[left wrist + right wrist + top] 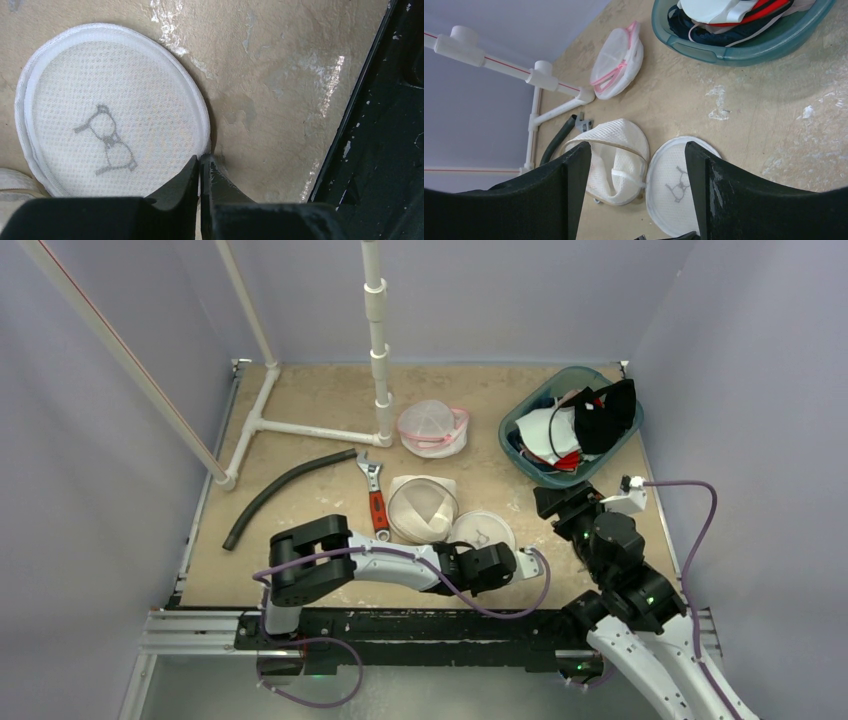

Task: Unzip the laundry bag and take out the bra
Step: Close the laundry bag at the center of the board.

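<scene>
The white mesh laundry bag lies unzipped in two round halves. Its flat lid [483, 530] with a grey bra icon also shows in the left wrist view [110, 115] and the right wrist view [676, 185]. The open half [420, 508] has a beige rim and holds folded white mesh fabric [616, 160]. I cannot tell whether that fabric is the bra. My left gripper [500, 552] is shut on the lid's near rim [200, 162]. My right gripper [560, 502] is open and empty above the table, right of the bag [636, 150].
A teal basin [512, 450] full of clothes stands at the back right. A pink-rimmed mesh bag [433, 427], a red-handled wrench [376, 502], a black hose [285, 490] and a white pipe frame [380, 350] lie behind. The black rail [400, 625] runs along the near edge.
</scene>
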`<act>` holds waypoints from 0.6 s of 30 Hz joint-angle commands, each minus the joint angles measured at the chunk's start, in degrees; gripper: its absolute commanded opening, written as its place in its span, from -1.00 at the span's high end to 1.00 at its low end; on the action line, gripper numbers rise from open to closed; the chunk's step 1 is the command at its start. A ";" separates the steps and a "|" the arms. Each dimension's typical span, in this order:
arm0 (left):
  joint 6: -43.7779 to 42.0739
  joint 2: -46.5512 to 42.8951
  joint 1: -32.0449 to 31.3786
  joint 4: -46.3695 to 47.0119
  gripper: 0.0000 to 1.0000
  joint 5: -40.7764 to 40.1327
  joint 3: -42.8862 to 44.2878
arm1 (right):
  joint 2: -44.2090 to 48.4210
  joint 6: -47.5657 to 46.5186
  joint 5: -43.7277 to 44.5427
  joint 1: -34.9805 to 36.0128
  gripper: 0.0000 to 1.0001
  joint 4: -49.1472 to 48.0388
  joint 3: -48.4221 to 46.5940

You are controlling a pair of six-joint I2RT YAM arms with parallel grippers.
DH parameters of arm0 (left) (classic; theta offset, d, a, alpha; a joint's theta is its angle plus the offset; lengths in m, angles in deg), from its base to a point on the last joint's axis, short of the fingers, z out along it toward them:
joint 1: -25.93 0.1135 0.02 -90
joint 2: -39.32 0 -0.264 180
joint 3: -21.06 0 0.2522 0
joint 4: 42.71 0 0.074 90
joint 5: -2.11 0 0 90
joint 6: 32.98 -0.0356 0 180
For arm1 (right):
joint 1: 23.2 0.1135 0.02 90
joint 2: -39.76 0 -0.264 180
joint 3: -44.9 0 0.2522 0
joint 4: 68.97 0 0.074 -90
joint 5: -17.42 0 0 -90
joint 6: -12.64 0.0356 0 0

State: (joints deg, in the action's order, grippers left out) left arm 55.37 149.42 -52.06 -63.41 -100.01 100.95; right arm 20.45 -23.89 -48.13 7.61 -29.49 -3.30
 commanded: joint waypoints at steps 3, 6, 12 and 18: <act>1.05 -1.25 0.38 0.32 1.00 0.63 -0.64 | 0.54 -1.09 0.24 0.04 -0.44 -1.72 -0.85; 2.14 -5.99 0.39 1.98 1.00 0.96 -1.99 | 0.27 -1.39 0.58 0.04 -0.45 -1.77 -1.41; 7.02 -16.30 1.19 8.58 1.00 3.00 -8.07 | -1.42 -3.13 -0.54 0.04 -0.51 -2.77 -3.32; 12.26 -25.74 4.77 13.89 1.00 7.05 -13.68 | -6.02 -8.45 -2.09 0.04 -0.55 -4.52 -7.29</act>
State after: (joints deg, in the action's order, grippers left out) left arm 62.49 129.62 -49.77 -56.46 -96.52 90.42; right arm 17.32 -27.10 -48.92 7.61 -30.68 -5.90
